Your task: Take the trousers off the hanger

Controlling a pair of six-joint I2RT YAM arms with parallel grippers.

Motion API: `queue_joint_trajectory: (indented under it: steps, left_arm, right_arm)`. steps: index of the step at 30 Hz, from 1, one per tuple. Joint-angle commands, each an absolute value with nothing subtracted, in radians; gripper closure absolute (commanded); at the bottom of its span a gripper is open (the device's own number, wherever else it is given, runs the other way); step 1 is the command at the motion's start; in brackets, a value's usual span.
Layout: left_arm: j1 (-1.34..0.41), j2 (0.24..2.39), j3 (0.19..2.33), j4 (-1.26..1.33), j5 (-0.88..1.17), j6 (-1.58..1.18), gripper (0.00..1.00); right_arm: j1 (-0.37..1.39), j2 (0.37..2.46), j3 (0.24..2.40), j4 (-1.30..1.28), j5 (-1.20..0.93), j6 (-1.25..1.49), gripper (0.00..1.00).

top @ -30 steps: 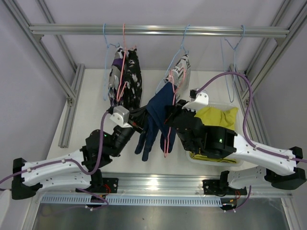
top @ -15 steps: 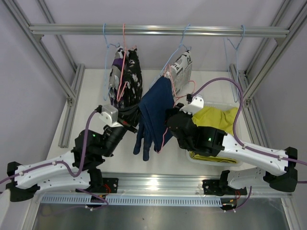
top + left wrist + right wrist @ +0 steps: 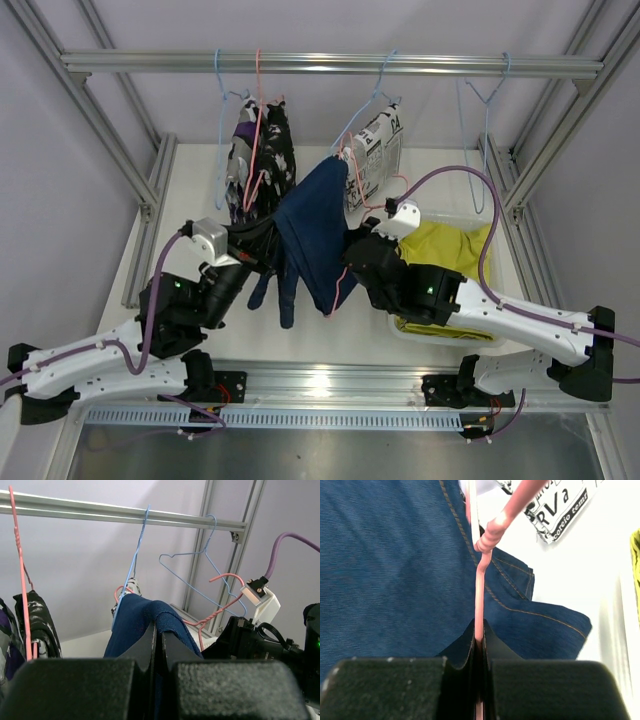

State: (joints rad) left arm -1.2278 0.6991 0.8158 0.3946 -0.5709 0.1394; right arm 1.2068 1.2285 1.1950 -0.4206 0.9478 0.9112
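Navy blue trousers [image 3: 305,235] hang in mid-air between my two arms, draped over a pink hanger [image 3: 341,292]. My left gripper [image 3: 268,257] is shut on a fold of this navy cloth [image 3: 142,617], pinched between its fingertips [image 3: 159,636]. My right gripper [image 3: 352,255] is shut on the pink hanger wire [image 3: 481,580], with the denim [image 3: 395,570] right behind it. Dark patterned trousers [image 3: 262,165] and a white-and-black patterned pair [image 3: 378,148] hang from the rail. Yellow-green trousers [image 3: 452,245] lie in a bin.
The aluminium rail [image 3: 330,64] crosses the back, with an empty blue hanger [image 3: 486,100] at its right. A white bin [image 3: 478,338] sits under my right arm. Frame posts stand on both sides. Another pink hanger [image 3: 20,570] hangs at the left of the left wrist view.
The left gripper has shifted left and the right one has moved down, carrying trousers and hanger. The navy cloth is drawn up and leftward, bunched wider; its legs hang further left.
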Motion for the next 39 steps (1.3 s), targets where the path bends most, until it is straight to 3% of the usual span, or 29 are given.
queue_joint_trajectory:
  steps: [1, 21, 23, 26, 31, 39]
  left_arm:
    - [-1.227, 0.693, 0.781, 0.468, -0.575, 0.108, 0.99]
    - [-1.227, 0.716, 0.585, 0.433, -0.608, -0.087, 0.98]
    - [-1.227, 0.718, 0.575, 0.417, -0.598, -0.106, 0.82]
    - [-1.227, 0.724, 0.551, 0.422, -0.565, -0.147, 0.73]
    - [-1.227, 0.715, 0.505, 0.488, -0.387, -0.153, 0.43]
    - [-1.229, 0.709, 0.535, 0.448, -0.066, -0.107, 0.31]
  right_arm:
    - [1.209, 1.204, 1.227, -0.368, 0.919, 0.905, 1.00]
    - [1.236, 1.097, 1.457, -0.370, 0.890, 0.741, 1.00]
    - [1.236, 1.106, 1.476, -0.374, 0.891, 0.730, 1.00]
    - [1.236, 1.118, 1.505, -0.367, 0.890, 0.707, 1.00]
    - [1.236, 1.135, 1.542, -0.362, 0.885, 0.684, 1.00]
    - [1.223, 1.143, 1.568, -0.354, 0.867, 0.670, 1.00]
